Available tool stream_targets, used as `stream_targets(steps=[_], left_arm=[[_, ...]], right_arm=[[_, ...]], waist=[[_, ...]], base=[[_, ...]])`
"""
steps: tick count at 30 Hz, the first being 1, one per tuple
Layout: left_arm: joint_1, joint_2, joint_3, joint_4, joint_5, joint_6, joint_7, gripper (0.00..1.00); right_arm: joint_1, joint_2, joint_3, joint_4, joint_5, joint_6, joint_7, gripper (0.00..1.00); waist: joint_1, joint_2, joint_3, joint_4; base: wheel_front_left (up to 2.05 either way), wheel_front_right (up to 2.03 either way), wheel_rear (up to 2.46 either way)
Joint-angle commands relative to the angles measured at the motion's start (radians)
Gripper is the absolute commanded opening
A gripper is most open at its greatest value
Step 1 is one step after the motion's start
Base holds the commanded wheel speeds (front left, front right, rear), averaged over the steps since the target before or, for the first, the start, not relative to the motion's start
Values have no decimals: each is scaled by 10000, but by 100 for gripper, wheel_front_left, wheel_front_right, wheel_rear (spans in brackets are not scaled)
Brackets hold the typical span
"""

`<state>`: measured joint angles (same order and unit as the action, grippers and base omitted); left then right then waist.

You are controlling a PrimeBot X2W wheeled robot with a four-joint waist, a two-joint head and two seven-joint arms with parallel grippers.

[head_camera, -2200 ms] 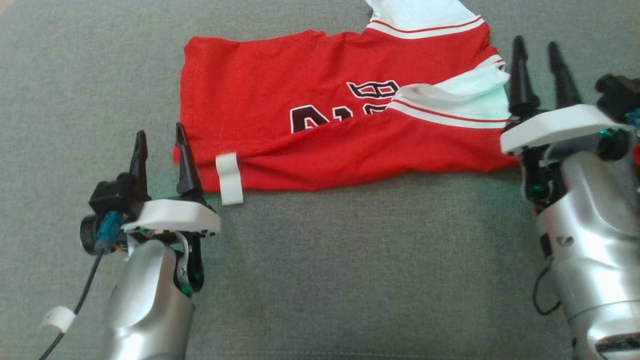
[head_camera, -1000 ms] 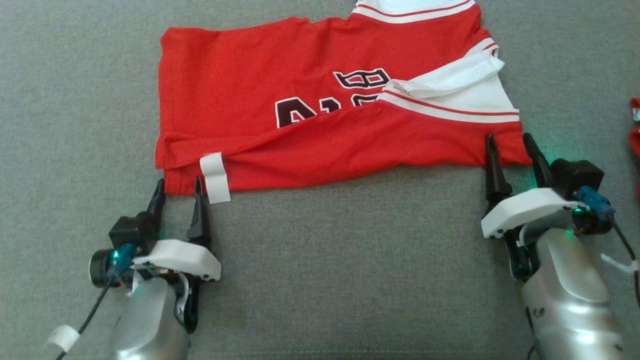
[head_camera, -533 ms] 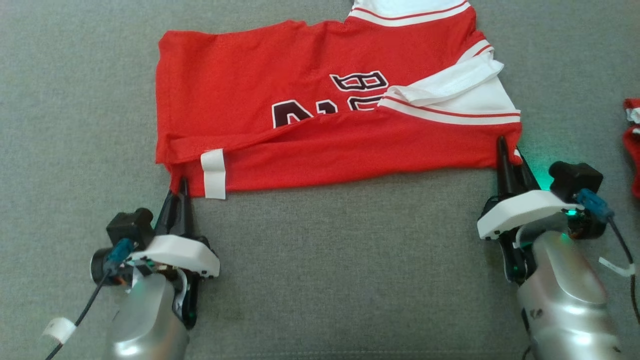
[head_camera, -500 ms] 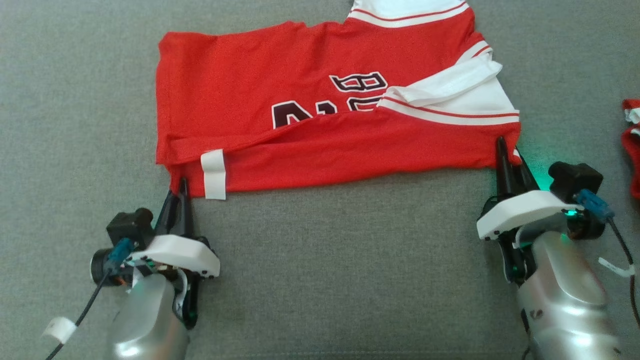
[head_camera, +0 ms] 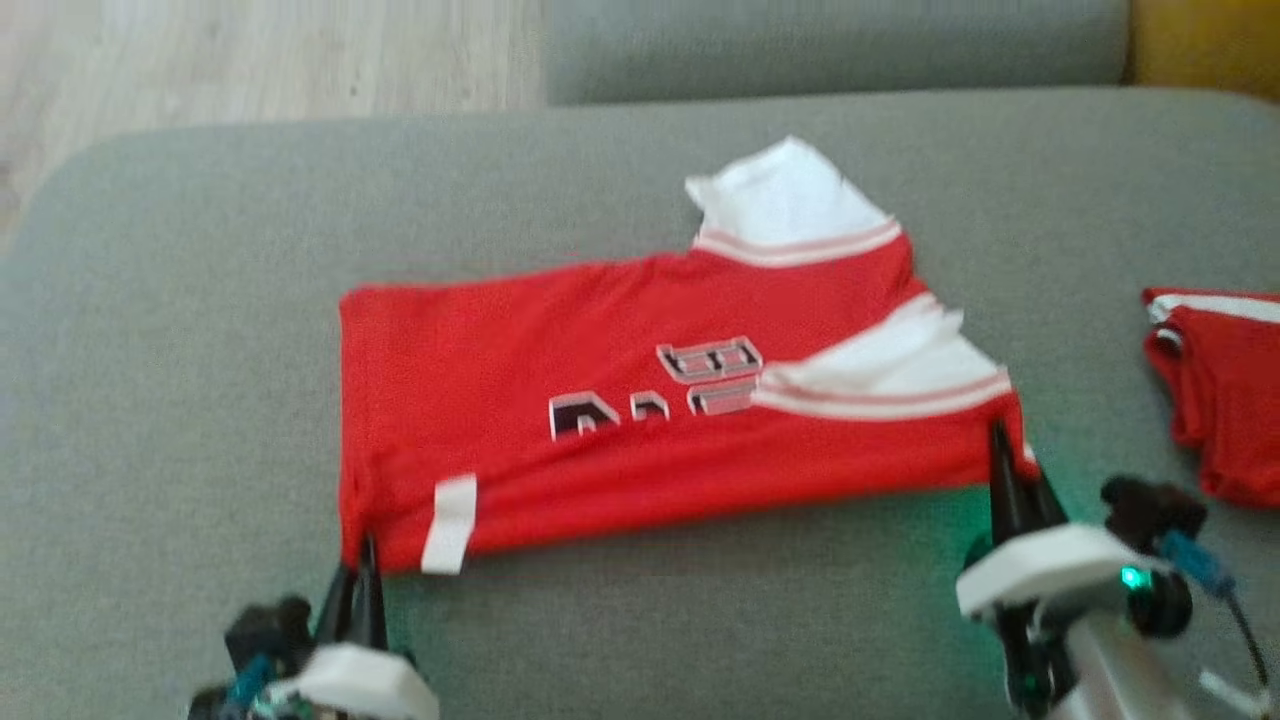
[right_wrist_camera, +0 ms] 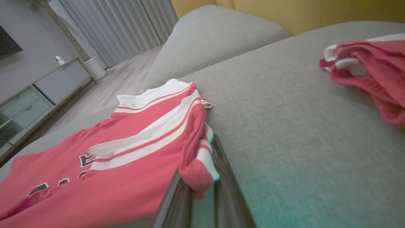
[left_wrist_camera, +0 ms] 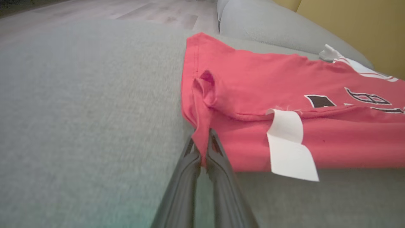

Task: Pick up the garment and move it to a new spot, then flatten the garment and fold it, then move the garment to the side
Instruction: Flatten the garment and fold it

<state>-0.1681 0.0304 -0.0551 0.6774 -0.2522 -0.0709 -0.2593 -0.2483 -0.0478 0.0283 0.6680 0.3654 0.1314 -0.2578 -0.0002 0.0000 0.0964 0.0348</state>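
Fold step, likely. Left end effector (left_wrist_camera: 202, 148) and right end effector (head_camera: 1000, 440) pinch near corners of garment (head_camera: 600, 340), mid sofa cushion (head_camera: 200, 300). Next: open both end effectors, let go of garment.

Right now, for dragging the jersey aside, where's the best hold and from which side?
The two near corners of the jersey: the left one beside the white tag, the right one by the striped sleeve. Come from the near side, low along the cushion: the folded edge lies flat across the front, and its corners bunch up. Both pairs of jaws are shut there.
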Motion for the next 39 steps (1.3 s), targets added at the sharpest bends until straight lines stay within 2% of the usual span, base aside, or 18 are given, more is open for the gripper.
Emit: stream_targets(steps=[1, 4, 5, 6, 7, 8, 17, 23, 29, 32, 39], left_arm=[[45, 198, 311, -162, 1, 82, -24, 0], [299, 198, 171, -59, -24, 145, -24, 0], [302, 198, 147, -61, -15, 191, -24, 0], [274, 198, 132, -100, 64, 284, -24, 0], [231, 198, 107, -187, 174, 340, -24, 61], [179, 198, 96, -255, 236, 373, -24, 100], [-927, 241, 127, -466, 1031, 405, -24, 100], [-2273, 594, 451, -348, 1255, 469, -24, 100], [-3795, 1086, 228, 1172, 1440, 35, 86, 100], [-4843, 1463, -64, 2198, 1536, -245, 652, 100], [-5848, 1946, -432, 3324, 1419, -516, 1500, 100]], right_arm=[[133, -24, 190, -391, 91, -7, -39, 0], [497, -24, 161, -493, 124, -7, -39, 0], [550, -24, 153, -511, 128, -7, -39, 35], [568, -24, 181, -512, 131, -7, -39, 96], [549, -24, 173, -566, 154, -7, -40, 100], [513, -24, 177, -639, 141, -7, -40, 100], [-275, -24, 41, -1353, -150, -7, -40, 100], [-1327, -24, 162, -1473, -345, -7, -40, 100], [-2444, -24, 520, -1181, -685, -7, -40, 100], [-3097, -24, 800, -825, -843, -7, -40, 100], [-3913, -33, 1285, -354, -856, -7, -40, 100]], waist=[[2, 0, -401, -75], [2, 0, -336, -127], [2, 0, -284, -142], [2, 0, -213, -156], [2, 0, -142, -163], [2, 0, -69, -176], [2, 0, 638, -290], [2, 0, 1215, -373], [2, 0, 1711, -402], [2, 0, 2015, -439], [2, 0, 2527, -592]], base=[[0, 0, 0], [0, 0, 0], [0, 0, 0], [0, 0, 0], [0, 0, 0], [0, 0, 0], [0, 0, 0], [0, 0, 0], [0, 0, 0], [0, 0, 0], [0, 0, 0]])
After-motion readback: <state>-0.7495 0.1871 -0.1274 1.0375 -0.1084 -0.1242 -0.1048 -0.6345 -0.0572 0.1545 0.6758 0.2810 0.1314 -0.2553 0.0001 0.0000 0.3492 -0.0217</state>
